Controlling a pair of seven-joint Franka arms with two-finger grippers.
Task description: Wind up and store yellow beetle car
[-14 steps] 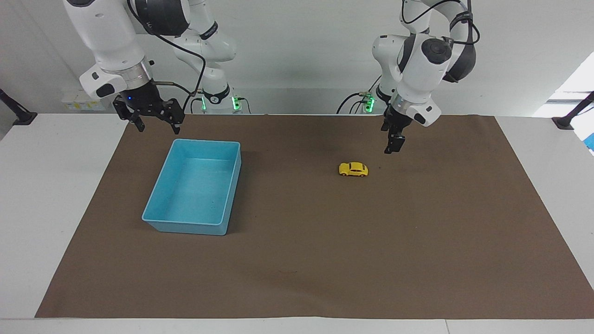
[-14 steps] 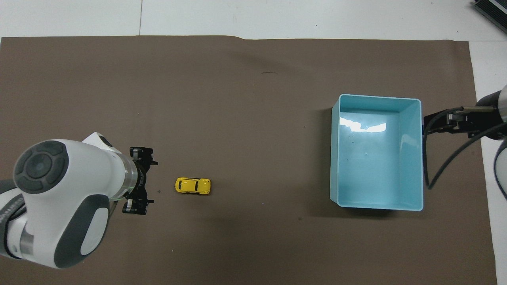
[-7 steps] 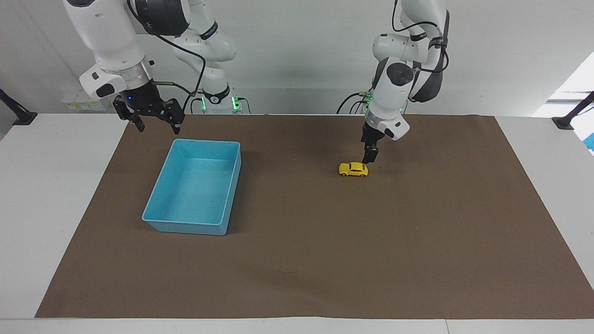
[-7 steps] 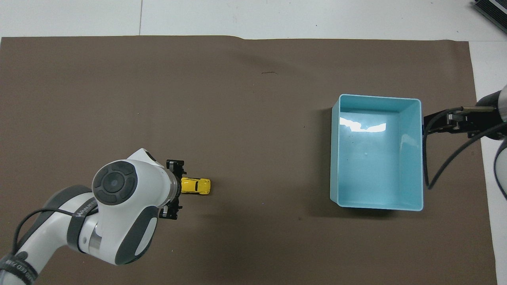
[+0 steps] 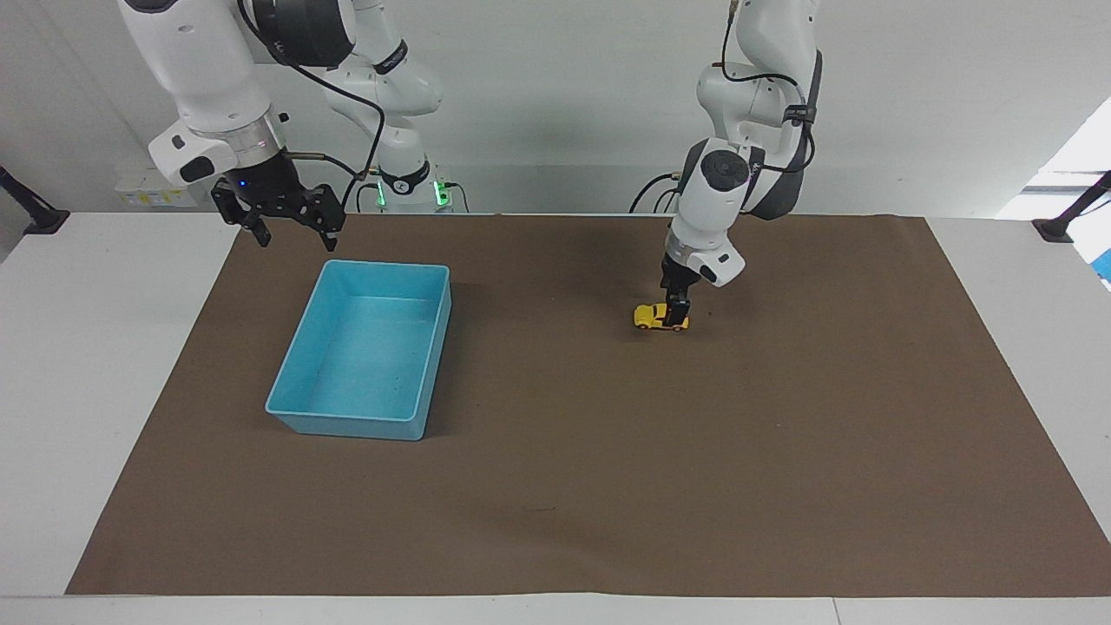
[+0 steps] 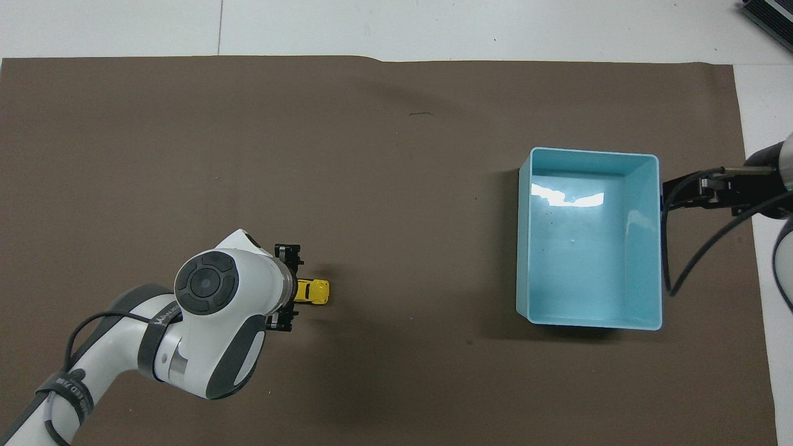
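Observation:
The yellow beetle car (image 5: 650, 317) stands on the brown mat, toward the left arm's end of the table. It also shows in the overhead view (image 6: 314, 291). My left gripper (image 5: 677, 314) is just above the car, open, its fingers not yet down beside it; in the overhead view (image 6: 289, 289) the wrist hides part of the car. The blue bin (image 5: 386, 266) stands empty toward the right arm's end, and also shows in the overhead view (image 6: 525, 248). My right gripper (image 5: 295, 236) waits open above the mat's edge beside the bin.
The brown mat (image 5: 608, 486) covers most of the white table. The right arm's black cable (image 6: 666, 248) hangs beside the bin's wall.
My left gripper has moved over to the car and come down to just above it. The car, the bin and the right arm have not moved.

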